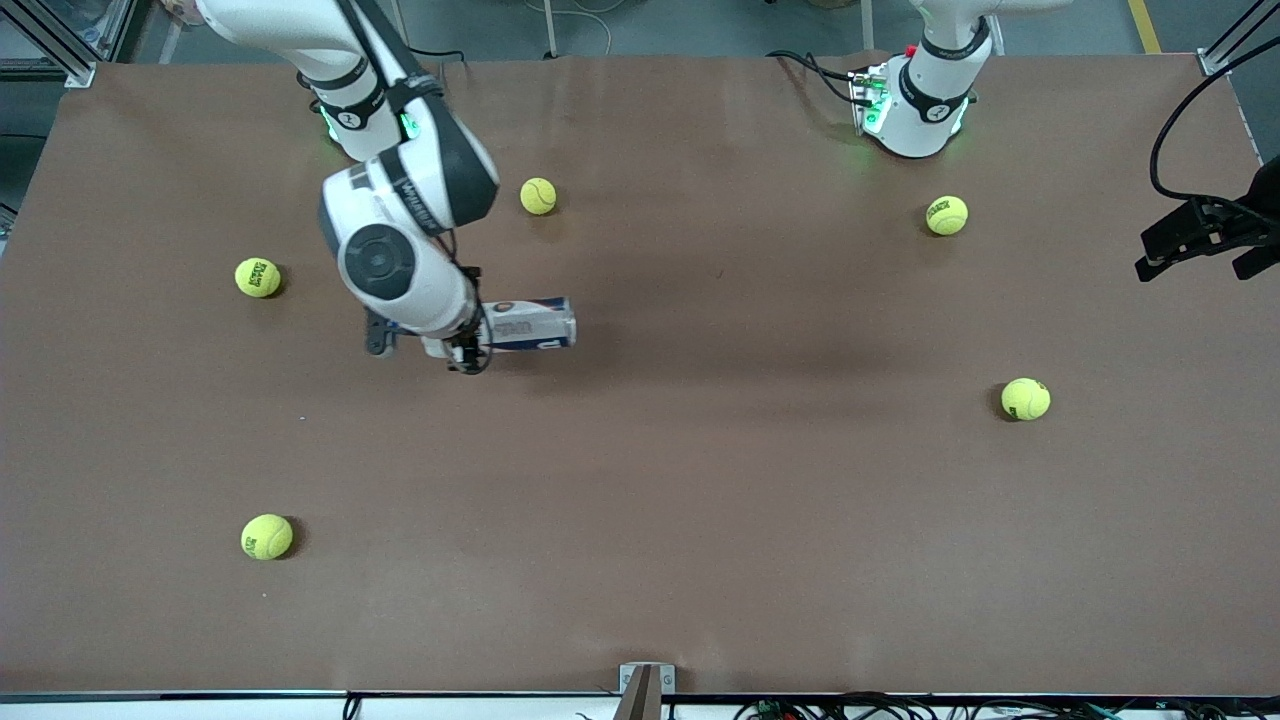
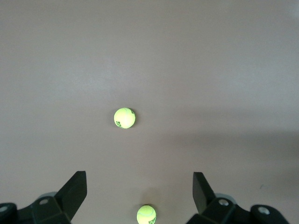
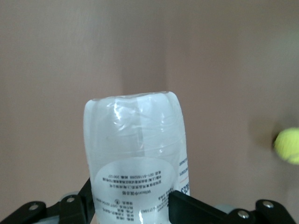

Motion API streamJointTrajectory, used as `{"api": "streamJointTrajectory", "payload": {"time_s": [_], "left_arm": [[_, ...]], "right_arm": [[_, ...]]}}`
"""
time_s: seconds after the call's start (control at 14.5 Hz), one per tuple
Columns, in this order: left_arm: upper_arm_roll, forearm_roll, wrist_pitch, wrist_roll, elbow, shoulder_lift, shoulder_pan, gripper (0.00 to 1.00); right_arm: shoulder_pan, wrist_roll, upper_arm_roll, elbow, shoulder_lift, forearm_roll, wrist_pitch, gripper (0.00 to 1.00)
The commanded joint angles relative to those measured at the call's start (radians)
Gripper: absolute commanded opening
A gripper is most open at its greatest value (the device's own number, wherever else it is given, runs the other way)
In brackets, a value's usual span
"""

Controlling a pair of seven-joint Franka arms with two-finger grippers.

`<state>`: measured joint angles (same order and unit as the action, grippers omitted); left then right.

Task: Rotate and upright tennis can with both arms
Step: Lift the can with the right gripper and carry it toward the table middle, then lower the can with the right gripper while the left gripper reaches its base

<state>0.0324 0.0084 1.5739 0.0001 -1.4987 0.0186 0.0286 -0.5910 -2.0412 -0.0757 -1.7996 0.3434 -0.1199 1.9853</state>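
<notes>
The tennis can, clear plastic with a white and navy label, is held horizontal near the right arm's end of the table. My right gripper is shut on one end of it. In the right wrist view the can stands out from between the black fingers, its clear end pointing away from the hand. The can hangs well above the table. My left gripper hangs open over the table's edge at the left arm's end, holding nothing; its fingers stand wide apart.
Several yellow-green tennis balls lie scattered on the brown table: one near the right arm's base, one beside the right arm, one nearer the camera, two toward the left arm's end. The left wrist view shows two balls.
</notes>
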Motion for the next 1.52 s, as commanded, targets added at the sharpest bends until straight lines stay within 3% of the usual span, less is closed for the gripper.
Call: {"api": "streamJointTrajectory", "payload": {"time_s": [0.0,0.28,0.62,0.97,1.11,1.45], "left_arm": [[0.000,-0.001,-0.005,0.018,-0.020,-0.025,0.001,1.00],[0.000,-0.001,-0.009,0.017,-0.020,-0.025,-0.001,1.00],[0.000,0.001,-0.009,0.014,-0.020,-0.023,0.002,1.00],[-0.015,-0.002,-0.008,0.015,-0.009,-0.017,0.004,1.00],[-0.031,-0.008,-0.008,0.005,0.035,-0.011,0.005,1.00],[-0.068,-0.013,-0.008,0.005,0.035,0.062,0.008,1.00]], "right_arm": [[-0.064,-0.094,-0.013,0.196,0.168,-0.018,0.006,0.69],[-0.139,-0.232,-0.013,0.419,0.365,-0.010,0.035,0.69],[-0.214,-0.385,-0.013,0.554,0.475,-0.010,0.168,0.69],[-0.317,-0.493,-0.047,0.836,0.701,0.003,0.167,0.69],[-0.340,-0.493,-0.050,0.841,0.706,0.005,0.185,0.69],[-0.395,-0.494,-0.076,0.842,0.747,0.037,0.237,0.69]]}}
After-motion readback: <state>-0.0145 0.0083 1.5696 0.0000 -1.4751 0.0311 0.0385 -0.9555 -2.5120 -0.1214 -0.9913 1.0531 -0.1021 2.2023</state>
